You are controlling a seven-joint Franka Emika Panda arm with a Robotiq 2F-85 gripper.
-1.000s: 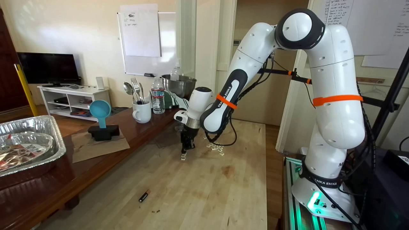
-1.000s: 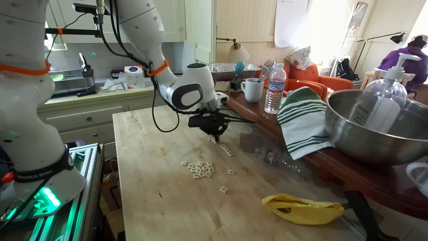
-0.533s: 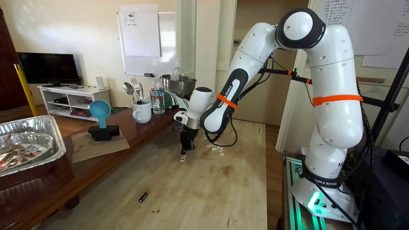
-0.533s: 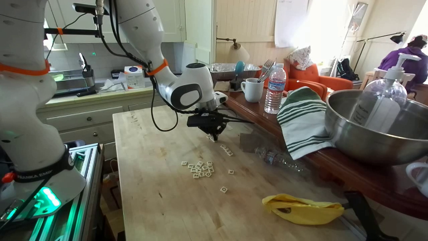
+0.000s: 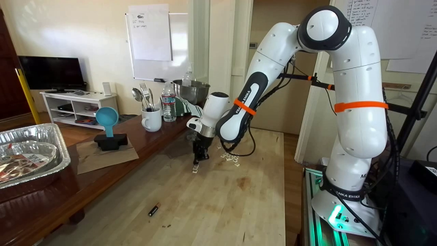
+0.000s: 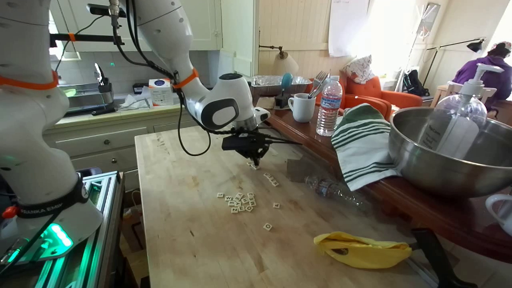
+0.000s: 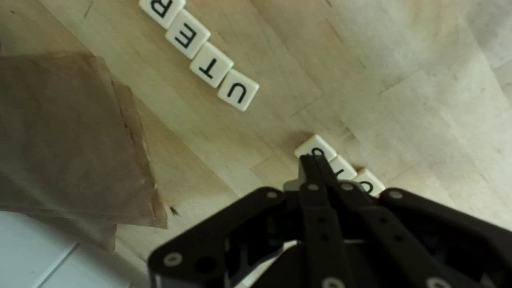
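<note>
Claw (image 7: 314,157) closed, tips together. Nearest to it: 3 letter tiles (image 7: 345,167) in a row right at the tips, partly covered by them; contact can't be told.

Beyond the tips, up-left in wrist view: 1 row of 4 tiles (image 7: 206,58), R, E, T, U. Left of claw, same view: 1 brown sheet (image 7: 68,136).

From claw toward the camera, in an exterior view: 1 tile cluster (image 6: 237,203), roughly a dozen, exact count unclear; 2 singles past it, a P-like tile (image 6: 276,205) and an O tile (image 6: 267,227); 1 yellow banana-shaped thing (image 6: 362,250), well apart.

Right of claw there: 1 standing bottle (image 6: 330,106), 1 lying bottle (image 6: 326,187), 1 striped towel (image 6: 362,152), 1 steel bowl (image 6: 448,176) holding 1 pump bottle (image 6: 454,128).

Camera side of claw, in an exterior view: 1 battery (image 5: 154,209).
</note>
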